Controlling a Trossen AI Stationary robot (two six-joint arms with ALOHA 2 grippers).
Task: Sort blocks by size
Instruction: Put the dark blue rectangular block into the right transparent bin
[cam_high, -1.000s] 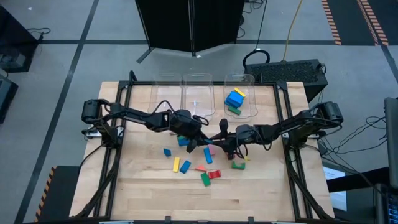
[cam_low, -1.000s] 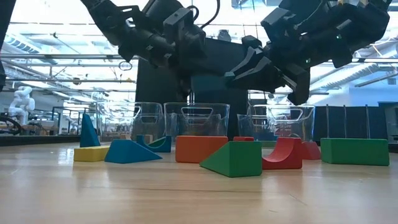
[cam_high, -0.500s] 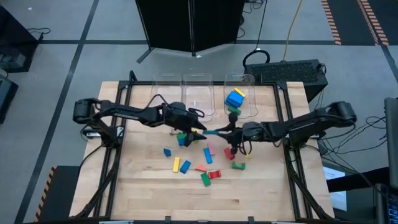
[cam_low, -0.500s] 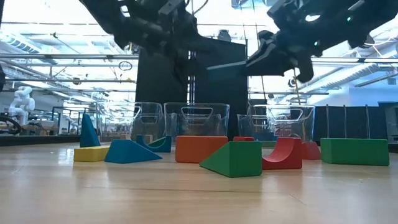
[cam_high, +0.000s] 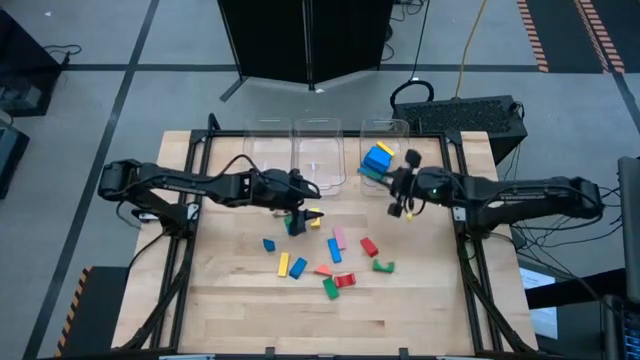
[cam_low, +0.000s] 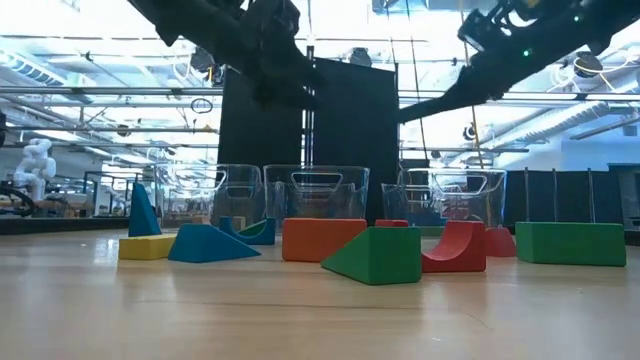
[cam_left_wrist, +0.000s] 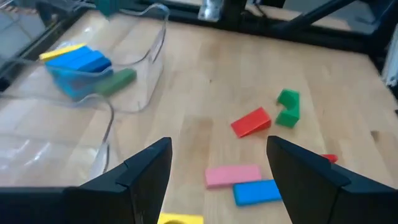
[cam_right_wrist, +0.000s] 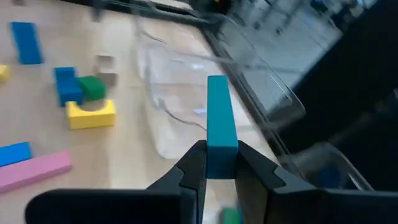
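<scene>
Near the right-hand bin (cam_high: 385, 160), the right gripper (cam_right_wrist: 221, 168) pinches a teal block (cam_right_wrist: 219, 118) nearly level by one end. Held so near its end, it could pivot or slip and land outside a bin. Over the scattered blocks (cam_high: 335, 252) on the tabletop (cam_high: 230, 300), the left gripper (cam_left_wrist: 217, 171) hangs, jaws spread and empty.

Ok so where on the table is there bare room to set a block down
Bare wood runs along the table's near edge, below the blocks, and down the left side beside the left arm. The middle is crowded with scattered blocks. The right pincer holds a teal block beside the right bin.
</scene>
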